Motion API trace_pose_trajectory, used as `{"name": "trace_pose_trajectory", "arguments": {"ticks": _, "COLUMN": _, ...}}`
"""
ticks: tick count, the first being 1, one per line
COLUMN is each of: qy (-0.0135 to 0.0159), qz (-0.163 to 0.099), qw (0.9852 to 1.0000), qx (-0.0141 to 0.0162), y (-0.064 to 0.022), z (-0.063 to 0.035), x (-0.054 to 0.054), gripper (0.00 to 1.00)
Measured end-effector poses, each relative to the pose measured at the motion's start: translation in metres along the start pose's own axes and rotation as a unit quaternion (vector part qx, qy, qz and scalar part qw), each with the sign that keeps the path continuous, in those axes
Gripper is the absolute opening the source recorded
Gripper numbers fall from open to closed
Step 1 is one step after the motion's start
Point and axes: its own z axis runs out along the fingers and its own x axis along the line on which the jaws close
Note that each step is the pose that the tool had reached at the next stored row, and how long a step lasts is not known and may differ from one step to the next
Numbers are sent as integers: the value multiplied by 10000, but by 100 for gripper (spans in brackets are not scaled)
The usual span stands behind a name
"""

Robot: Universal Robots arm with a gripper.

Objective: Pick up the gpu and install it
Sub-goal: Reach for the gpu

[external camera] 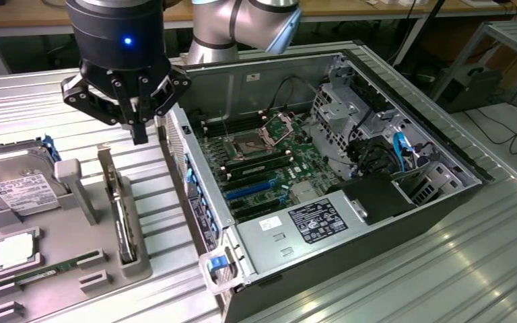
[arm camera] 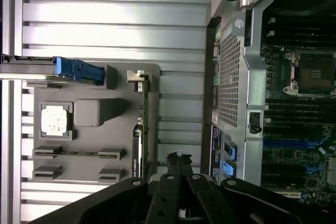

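The claw (external camera: 140,136) hangs closed, fingers pressed together on nothing. It sits well above the ribbed counter (external camera: 25,94), over the gap between the grey fixture (external camera: 137,269) and the open computer case (external camera: 240,81). The gpu (external camera: 119,208) stands on edge in the fixture's slot, beside the hard drive (external camera: 21,192) and toward the counter's end at the exterior view's left.

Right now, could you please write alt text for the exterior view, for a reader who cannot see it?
The end effector, shut and empty, hangs close to the gpu, which stands on edge in a grey holder. On the exterior view's right lies an open computer case with its motherboard exposed.
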Motion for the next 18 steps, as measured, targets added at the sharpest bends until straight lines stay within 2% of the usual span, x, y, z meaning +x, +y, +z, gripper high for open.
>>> {"name": "trace_pose_trajectory", "arguments": {"ticks": 10, "qy": 0, "qz": -46, "qw": 10000, "qx": 1, "y": -17, "z": 15, "x": 192, "gripper": 11}}
{"name": "trace_pose_trajectory", "arguments": {"ticks": 13, "qy": -22, "qz": -75, "qw": 10000, "qx": 3, "y": -22, "z": 22, "x": 214, "gripper": 11}}
{"name": "trace_pose_trajectory", "arguments": {"ticks": 16, "qy": -66, "qz": -95, "qw": 9999, "qx": 4, "y": -25, "z": 32, "x": 242, "gripper": 11}}
{"name": "trace_pose_trajectory", "arguments": {"ticks": 18, "qy": -82, "qz": -108, "qw": 9999, "qx": 5, "y": -27, "z": 40, "x": 264, "gripper": 11}}
